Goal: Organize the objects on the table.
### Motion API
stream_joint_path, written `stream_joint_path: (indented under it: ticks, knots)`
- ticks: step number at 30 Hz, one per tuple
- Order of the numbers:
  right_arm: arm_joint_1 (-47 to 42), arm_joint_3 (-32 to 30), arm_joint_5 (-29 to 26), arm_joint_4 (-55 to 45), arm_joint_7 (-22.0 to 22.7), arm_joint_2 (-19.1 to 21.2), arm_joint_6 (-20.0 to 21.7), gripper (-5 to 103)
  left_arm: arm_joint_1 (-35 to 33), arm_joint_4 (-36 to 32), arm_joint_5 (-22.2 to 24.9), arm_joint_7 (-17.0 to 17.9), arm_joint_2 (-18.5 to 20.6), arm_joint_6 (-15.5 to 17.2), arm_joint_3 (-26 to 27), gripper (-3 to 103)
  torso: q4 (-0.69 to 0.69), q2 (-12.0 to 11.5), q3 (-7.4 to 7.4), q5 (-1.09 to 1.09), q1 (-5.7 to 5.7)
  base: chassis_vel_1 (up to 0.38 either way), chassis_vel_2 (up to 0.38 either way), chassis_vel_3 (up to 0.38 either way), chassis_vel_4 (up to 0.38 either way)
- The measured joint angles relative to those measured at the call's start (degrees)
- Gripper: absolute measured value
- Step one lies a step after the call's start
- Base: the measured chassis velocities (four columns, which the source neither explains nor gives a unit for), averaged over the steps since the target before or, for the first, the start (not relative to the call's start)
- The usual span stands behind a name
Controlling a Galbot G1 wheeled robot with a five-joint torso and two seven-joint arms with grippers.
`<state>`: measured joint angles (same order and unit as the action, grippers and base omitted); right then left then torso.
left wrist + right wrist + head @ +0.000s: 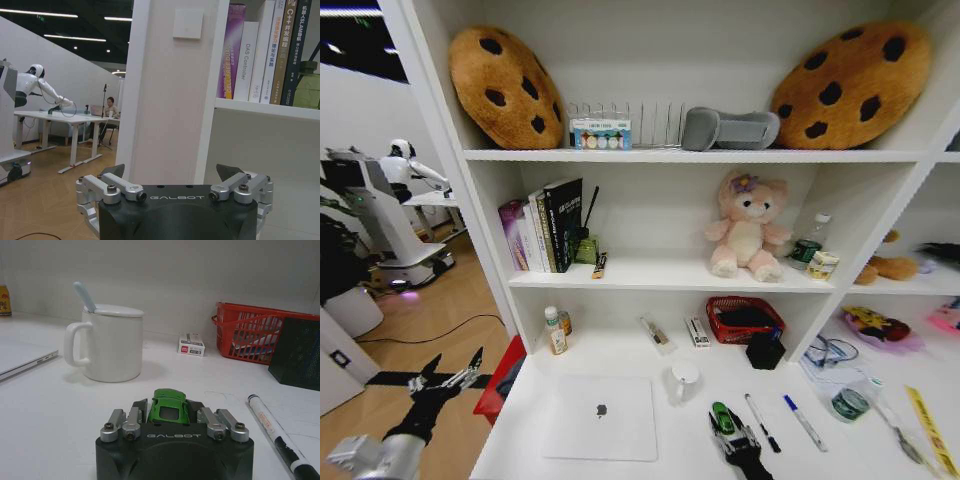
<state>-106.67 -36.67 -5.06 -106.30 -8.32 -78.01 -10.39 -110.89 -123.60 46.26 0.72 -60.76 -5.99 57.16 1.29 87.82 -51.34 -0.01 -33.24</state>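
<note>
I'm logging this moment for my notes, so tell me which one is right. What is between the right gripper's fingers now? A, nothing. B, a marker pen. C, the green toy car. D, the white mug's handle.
C: in the right wrist view the right gripper has its fingers closed against both sides of the green toy car, low over the table; the white mug and the marker pen lie apart from it.
</note>
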Motion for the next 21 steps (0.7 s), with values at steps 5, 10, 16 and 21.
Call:
stream_joint_path:
  ticks: [5, 10, 16, 21]
  knots:
    - [-0.42, -0.12, -0.63, -0.98, 0.14, -0.09, 0.28, 37, 0.0, 0.0, 0.0, 0.0, 0.0, 0.0, 0.0, 100, 0.0, -0.01, -0.01, 0.02, 0.0, 0.0, 0.0, 0.0, 0.0]
    - [-3.97, -2.38, -2.8, -7.38, 0.44, -0.24, 0.58, 37, 0.0, 0.0, 0.0, -0.01, 0.0, 0.0, 0.0, 100, 0.01, -0.01, -0.01, 0.02, 0.0, 0.0, 0.0, 0.0, 0.0]
    - [-7.67, -6.59, -6.35, -16.44, 0.73, 0.42, 1.03, 37, 0.0, 0.0, 0.0, -0.01, 0.0, 0.0, 0.0, 100, 0.02, 0.0, 0.0, 0.0, 0.0, 0.0, 0.0, 0.0, 0.0]
    - [-5.95, -10.14, -11.95, -24.65, 1.72, 3.3, 4.51, 37, 0.0, 0.0, 0.0, -0.01, 0.01, 0.0, 0.0, 100, 0.02, 0.0, 0.0, 0.01, 0.0, 0.0, 0.0, 0.0, 0.0]
